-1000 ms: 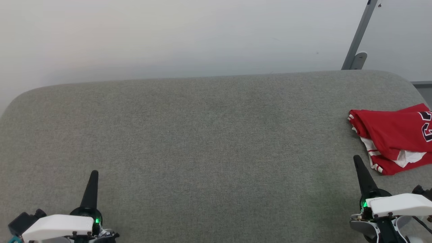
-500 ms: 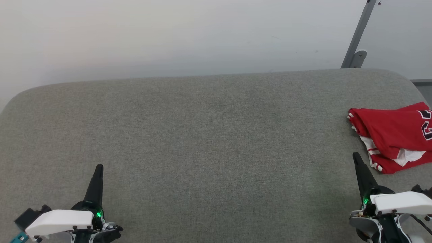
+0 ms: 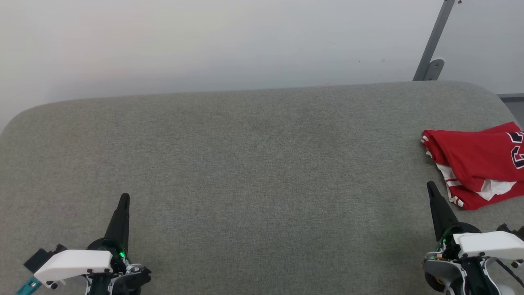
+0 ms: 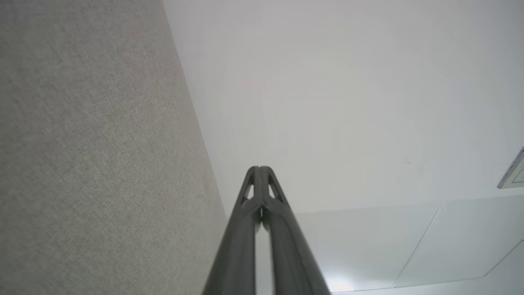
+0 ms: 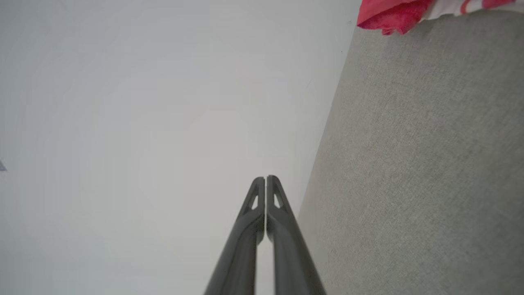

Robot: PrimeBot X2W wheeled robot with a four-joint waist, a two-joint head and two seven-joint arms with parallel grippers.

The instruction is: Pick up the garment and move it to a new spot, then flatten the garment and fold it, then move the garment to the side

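Both pairs pressed together, empty; garment (image 3: 475,159) just beyond right fingers (image 3: 438,207), untouched; left fingers (image 3: 120,219) well apart.

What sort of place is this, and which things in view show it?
Probably an indoor test room for folding clothes: a grey fabric-covered table against a pale wall, a red jersey on it near the right gripper.

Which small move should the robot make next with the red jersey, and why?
Probably none: leave the jersey there and keep the right tool shut and clear. The jersey lies folded at the table's right side, nothing holds it, and that tool is shut just short of it; the left tool is far off.
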